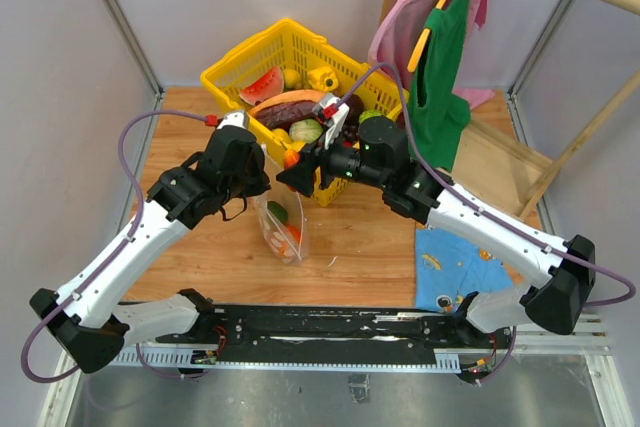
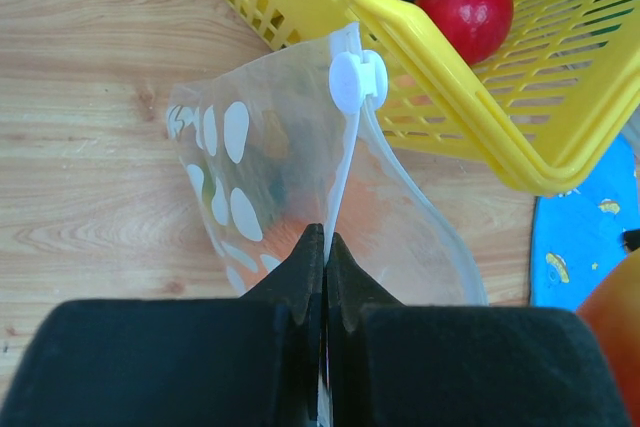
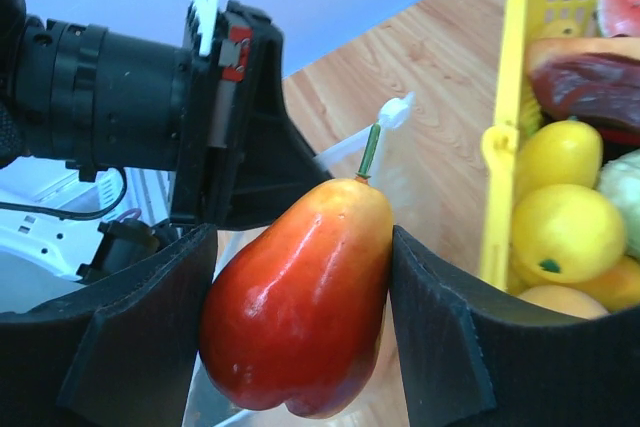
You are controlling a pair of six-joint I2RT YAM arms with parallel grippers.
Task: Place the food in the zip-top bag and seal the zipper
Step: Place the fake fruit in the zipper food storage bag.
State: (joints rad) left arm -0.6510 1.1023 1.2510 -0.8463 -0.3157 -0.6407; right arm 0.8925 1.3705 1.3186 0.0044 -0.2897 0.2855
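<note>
The zip-top bag (image 1: 282,227) stands on the wooden table in front of the yellow basket, with green and orange food inside. My left gripper (image 2: 323,247) is shut on the bag's rim strip and holds the mouth up. The white slider (image 2: 355,79) sits at the far end of the zipper. The bag's dotted wall (image 2: 235,177) bulges to the left. My right gripper (image 3: 300,317) is shut on a glossy red-orange pear (image 3: 300,297) and holds it just over the bag's mouth, close to the left gripper (image 1: 262,182). The pear also shows in the top view (image 1: 291,159).
The yellow mesh basket (image 1: 232,62) holds several toy fruits, among them a red apple (image 2: 472,7) and lemons (image 3: 560,152). A blue patterned cloth (image 1: 455,267) lies at the right front. A wooden rack with a green garment (image 1: 440,67) stands at the back right.
</note>
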